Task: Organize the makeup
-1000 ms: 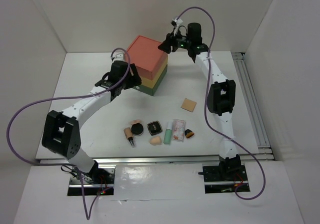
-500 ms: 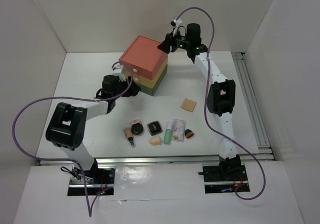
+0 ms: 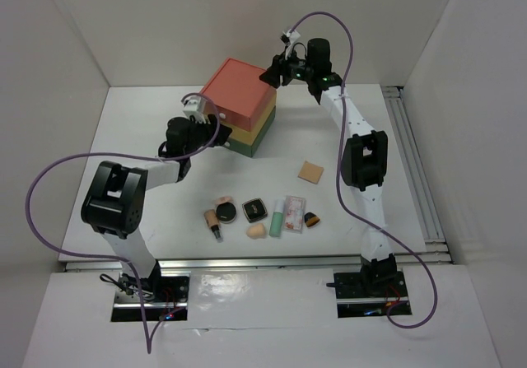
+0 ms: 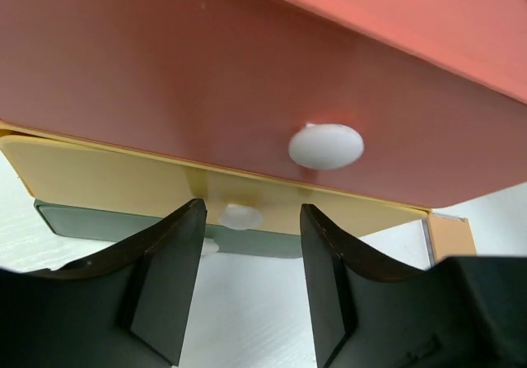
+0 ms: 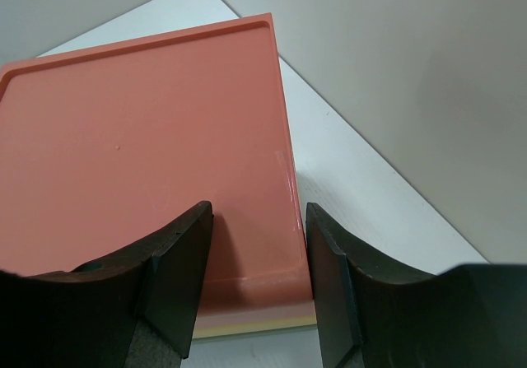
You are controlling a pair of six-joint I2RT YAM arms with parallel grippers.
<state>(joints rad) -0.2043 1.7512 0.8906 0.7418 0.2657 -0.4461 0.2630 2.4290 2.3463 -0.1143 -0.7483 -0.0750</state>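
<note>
The makeup lies in a row at the table's front: a tan lipstick, a round black compact, a square black compact, a beige sponge, a mint-green tube, a pink sachet and a small brush. My left gripper is open and empty, low in front of the drawer box. In the left wrist view it faces the yellow drawer's white knob, below the red drawer's knob. My right gripper is open and empty over the box's red top, at its back right corner.
A tan square pad lies alone to the right of the box. A green drawer sits under the yellow one. White walls close in the table at the back and both sides, and a metal rail runs along the right edge.
My left arm has folded back and dropped lower, and its gripper has drawn a little closer to the drawer fronts. The right arm and the makeup have not moved.
</note>
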